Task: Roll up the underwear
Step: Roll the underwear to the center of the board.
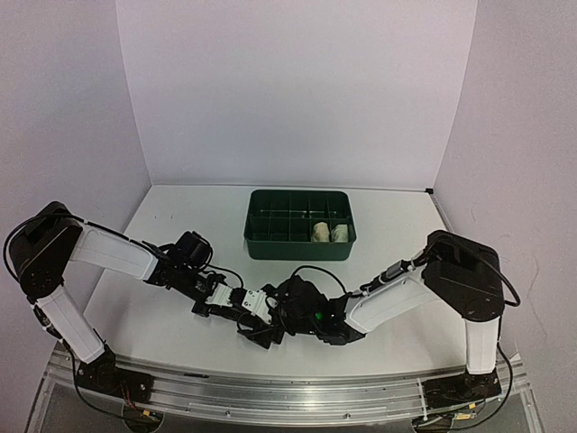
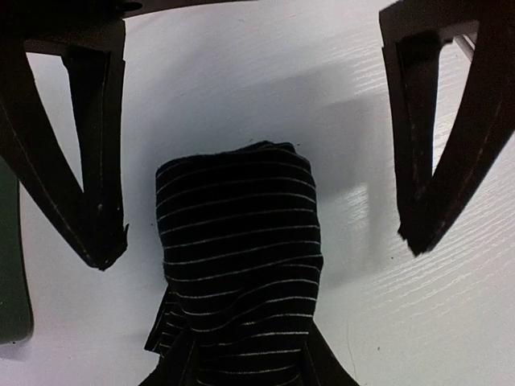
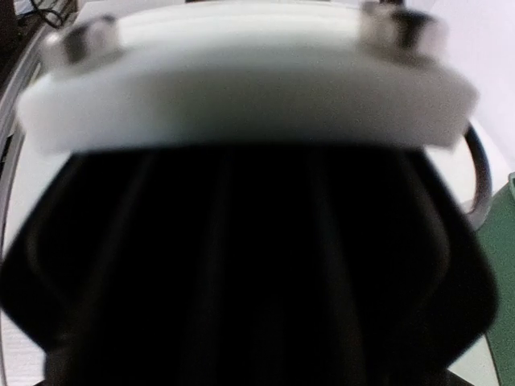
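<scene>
The underwear (image 2: 237, 241) is black with thin white stripes and lies as a folded strip on the white table. In the left wrist view my right gripper (image 2: 259, 245) is open, one finger on each side of the strip and not touching it. Two dark fingers of my left gripper (image 2: 330, 366) come in from the bottom edge and press the strip's near end from both sides. In the top view both grippers meet at the table's front centre, left gripper (image 1: 255, 316) and right gripper (image 1: 287, 311), and hide the strip. The right wrist view is blocked by the left gripper's white and black body (image 3: 241, 96).
A dark green divided bin (image 1: 261, 244) stands behind the grippers at mid-table, with two pale rolls (image 1: 329, 232) in its front right compartments. Its edge shows at the left of the left wrist view (image 2: 12, 265). White walls enclose the table.
</scene>
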